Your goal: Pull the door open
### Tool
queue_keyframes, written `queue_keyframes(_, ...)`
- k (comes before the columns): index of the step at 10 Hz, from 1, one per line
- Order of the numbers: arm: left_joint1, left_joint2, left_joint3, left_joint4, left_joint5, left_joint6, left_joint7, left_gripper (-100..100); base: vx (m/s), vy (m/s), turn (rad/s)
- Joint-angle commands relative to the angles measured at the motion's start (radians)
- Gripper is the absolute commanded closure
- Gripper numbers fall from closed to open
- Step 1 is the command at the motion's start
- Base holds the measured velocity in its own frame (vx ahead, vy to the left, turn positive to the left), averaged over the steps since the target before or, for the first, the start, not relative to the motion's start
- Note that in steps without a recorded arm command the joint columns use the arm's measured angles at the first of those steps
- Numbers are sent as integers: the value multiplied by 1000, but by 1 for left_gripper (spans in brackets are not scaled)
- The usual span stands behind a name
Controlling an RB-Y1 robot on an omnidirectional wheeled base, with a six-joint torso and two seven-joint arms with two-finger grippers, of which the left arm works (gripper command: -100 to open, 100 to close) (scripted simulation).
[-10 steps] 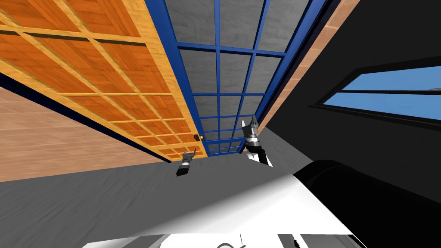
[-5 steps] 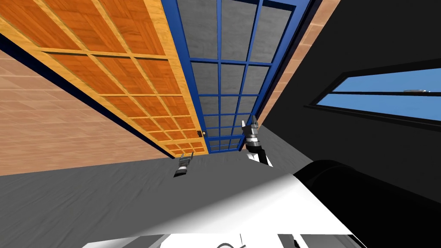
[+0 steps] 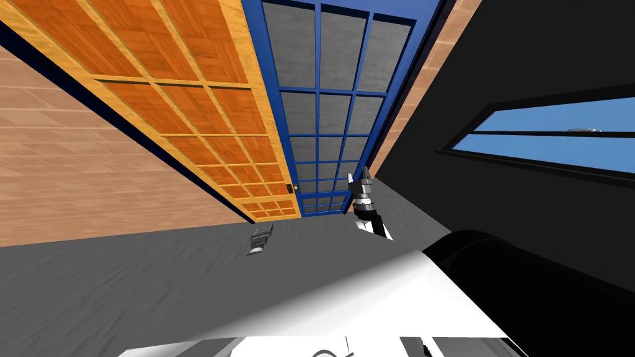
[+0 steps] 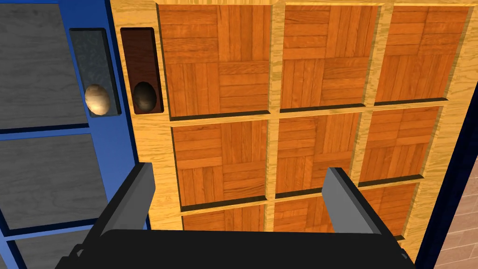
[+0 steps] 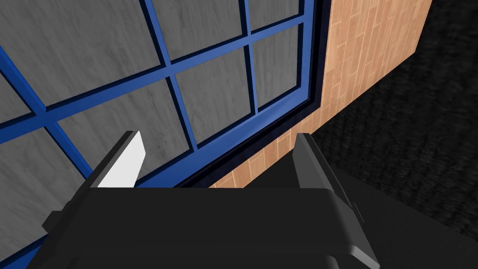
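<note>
Left gripper (image 4: 239, 172), fingers spread and empty, sits farther back from the orange door (image 4: 308, 70) than a second ago; the dark knob (image 4: 145, 95) at the door's edge is ungrasped, so the pull is not begun.

Left hand (image 4: 239, 171), right hand (image 5: 218, 138), both spread
</note>
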Motion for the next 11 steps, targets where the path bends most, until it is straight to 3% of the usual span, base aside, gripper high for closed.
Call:
queue_keyframes(1, 2, 7, 21, 26, 14, 2, -20, -100, -173, 65, -10)
queue_keyframes(5, 33, 18, 85, 71, 58, 15, -79, -100, -176, 81, -42)
queue_keyframes(6, 33, 18, 85, 71, 58, 15, -79, -100, -103, 31, -25)
queue_keyframes(7, 34, 14, 112, 89, 78, 23, -106, -100, -65, 41, -109)
queue_keyframes(9, 15, -1, 136, 105, 99, 32, -136, -100, 10, 66, -178)
queue_keyframes(11, -10, -19, 142, 108, 108, 36, -151, -100, 163, 53, -152)
